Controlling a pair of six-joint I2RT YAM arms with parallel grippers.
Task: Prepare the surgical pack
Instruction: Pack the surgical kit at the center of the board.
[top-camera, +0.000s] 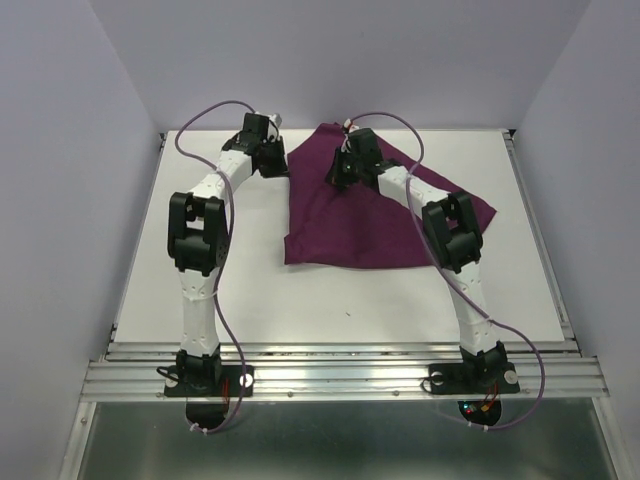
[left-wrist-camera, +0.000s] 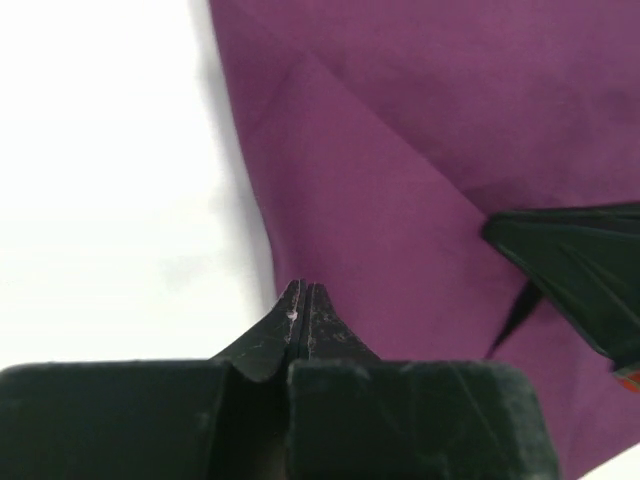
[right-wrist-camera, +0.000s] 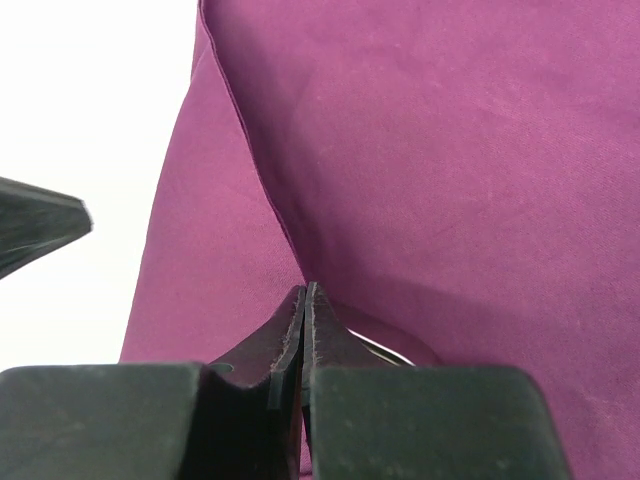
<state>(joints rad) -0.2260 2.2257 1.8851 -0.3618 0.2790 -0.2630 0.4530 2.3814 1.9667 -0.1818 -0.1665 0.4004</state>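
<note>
One table (top-camera: 330, 300) carries the plum cloth (top-camera: 350, 225), creased and partly folded right of centre; folding the wrap appears to be the step in hand. The left gripper (left-wrist-camera: 303, 290) at its left border and the right gripper (right-wrist-camera: 305, 292) above it both have jaws pressed together, the right pinching the cloth's fold edge and the left empty, so the next move calls for opening the left onto a fold edge. No writing is legible.

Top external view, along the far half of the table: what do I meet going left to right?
left end effector → purple cloth → white table. The right end effector overlaps the cloth, so I leave it out of the order.
</note>
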